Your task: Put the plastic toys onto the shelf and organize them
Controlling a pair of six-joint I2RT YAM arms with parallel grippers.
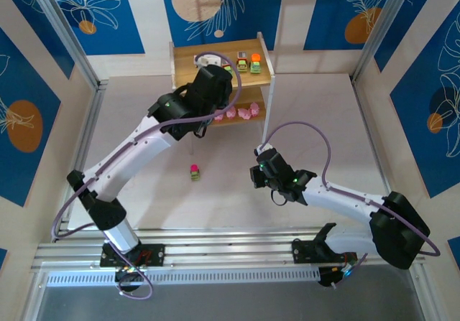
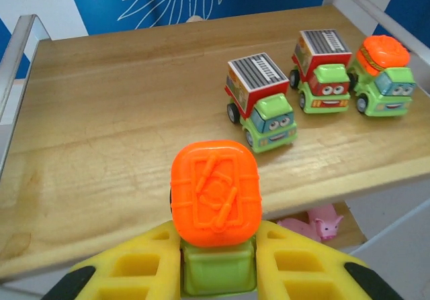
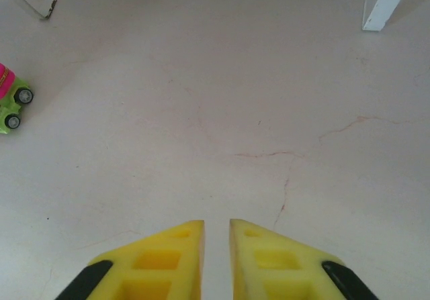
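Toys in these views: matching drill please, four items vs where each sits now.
Items
1. orange-topped truck
2. pink-topped truck
3. pink figures
4. grey-topped trucks

Places
A. shelf, lower board
B. table, off the shelf
C. shelf, top board
D. held by the left gripper

Pairs: 1-D, 2-B, 3-A, 4-C
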